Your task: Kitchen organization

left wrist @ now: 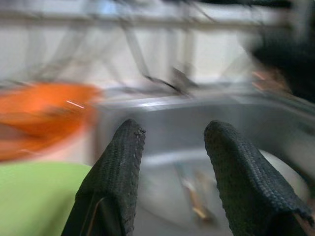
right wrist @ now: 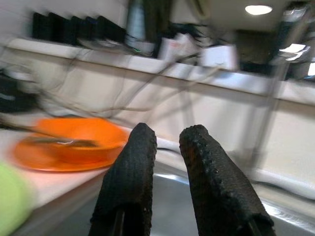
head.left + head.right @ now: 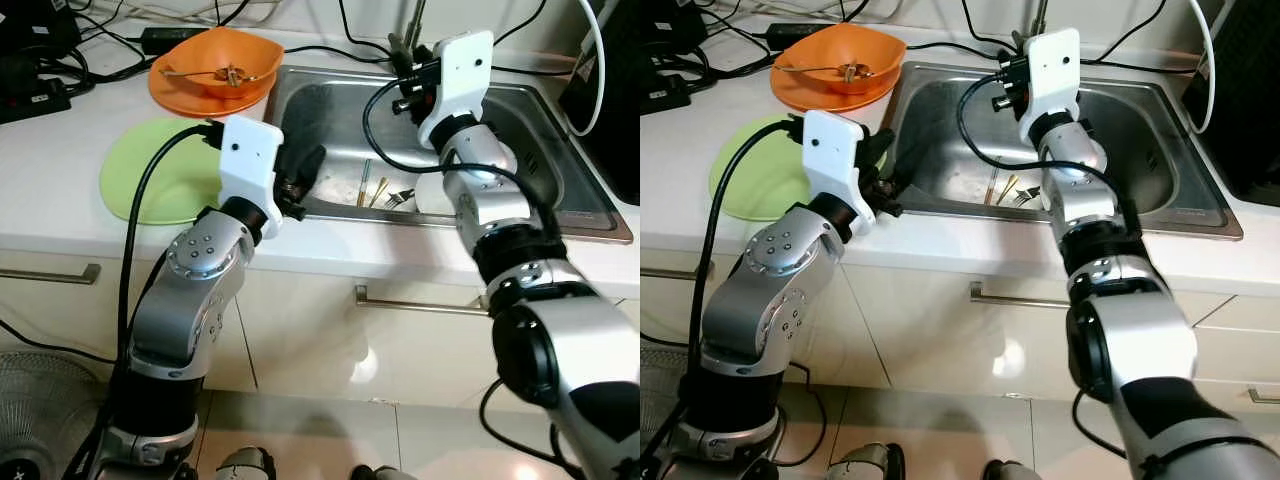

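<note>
An orange bowl (image 3: pixel 215 58) with a spoon (image 3: pixel 200 72) in it sits on an orange plate (image 3: pixel 175 100) at the back of the white counter. A light green plate (image 3: pixel 150 175) lies nearer the front edge. The steel sink (image 3: pixel 570 200) holds some cutlery (image 3: pixel 385 195) and a white dish (image 3: pixel 435 195). My left gripper (image 3: pixel 305 180) is open and empty, hovering at the sink's left rim beside the green plate. My right gripper (image 2: pixel 167 132) is raised over the back of the sink near the faucet (image 3: pixel 412 25). It points toward the wall behind the sink, its fingers a narrow gap apart and holding nothing.
Black cables and a power brick (image 3: pixel 30 95) lie on the counter at the back left. A black appliance (image 3: pixel 610 100) stands right of the sink. Drawer handles (image 3: pixel 420 303) run below the counter edge, and a fan (image 3: pixel 30 420) stands on the floor at the left.
</note>
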### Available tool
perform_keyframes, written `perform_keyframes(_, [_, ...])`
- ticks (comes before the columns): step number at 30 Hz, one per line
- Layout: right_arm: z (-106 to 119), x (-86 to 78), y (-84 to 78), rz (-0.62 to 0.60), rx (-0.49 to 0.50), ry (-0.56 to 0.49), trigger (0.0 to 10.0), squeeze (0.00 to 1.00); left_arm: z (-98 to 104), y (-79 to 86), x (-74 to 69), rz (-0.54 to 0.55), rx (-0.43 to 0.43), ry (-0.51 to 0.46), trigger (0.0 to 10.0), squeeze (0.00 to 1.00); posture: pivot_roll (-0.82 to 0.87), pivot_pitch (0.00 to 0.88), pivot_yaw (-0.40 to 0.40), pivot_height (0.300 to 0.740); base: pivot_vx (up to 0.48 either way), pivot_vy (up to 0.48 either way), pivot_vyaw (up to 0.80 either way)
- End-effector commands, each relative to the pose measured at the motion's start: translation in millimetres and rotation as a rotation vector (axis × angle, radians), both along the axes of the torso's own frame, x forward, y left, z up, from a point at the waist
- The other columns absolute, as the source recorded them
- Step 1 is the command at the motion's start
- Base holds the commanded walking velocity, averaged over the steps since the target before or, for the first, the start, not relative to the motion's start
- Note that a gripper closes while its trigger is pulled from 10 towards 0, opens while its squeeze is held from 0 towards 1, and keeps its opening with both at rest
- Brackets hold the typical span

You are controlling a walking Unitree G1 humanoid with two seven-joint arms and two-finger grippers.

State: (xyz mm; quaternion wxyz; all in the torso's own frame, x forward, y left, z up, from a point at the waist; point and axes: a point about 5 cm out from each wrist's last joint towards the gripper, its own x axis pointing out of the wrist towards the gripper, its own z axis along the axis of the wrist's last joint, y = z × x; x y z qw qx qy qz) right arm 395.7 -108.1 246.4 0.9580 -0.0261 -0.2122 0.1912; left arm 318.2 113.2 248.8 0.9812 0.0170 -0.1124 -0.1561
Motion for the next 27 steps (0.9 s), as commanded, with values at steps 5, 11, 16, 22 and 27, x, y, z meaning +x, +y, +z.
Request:
perform_keyframes(5, [-34,-10.2,-10.2,0.011,0.104,0.116,10.0,0.0,14,35.5,7.1,0.18,-0.054,-0.085,10.0,0.0,0.17,0.111,-0.048,0.74,0.0,0.0,0.0])
perform_keyframes(11, [-62,-25.0,-6.1,0.02,0.126,0.201,10.0,0.0,16,76.2,7.3,0.336,-0.051,-0.099,10.0,0.0,0.17,0.114,-0.041,0.74,0.0,0.0,0.0])
perform_keyframes(16, [-64,-30.0,-1.1,0.04,0.133,0.222,10.0,0.0,8,112.8,0.0,0.454,-0.055,-0.06,10.0,0.0,0.18,0.118,-0.042,0.74,0.0,0.0,0.0])
perform_keyframes(22, [-62,-30.1,2.3,0.051,0.126,0.231,10.0,0.0,-4,138.5,-9.9,0.538,-0.078,0.026,10.0,1.0,0.19,0.12,-0.047,0.74,0.0,0.0,0.0])
perform_keyframes(27, [-63,-32.6,4.3,0.058,0.115,0.25,10.0,0.0,-17,146.6,-17.6,0.562,-0.139,0.131,10.0,1.0,0.21,0.125,-0.054,0.74,0.0,0.0,0.0])
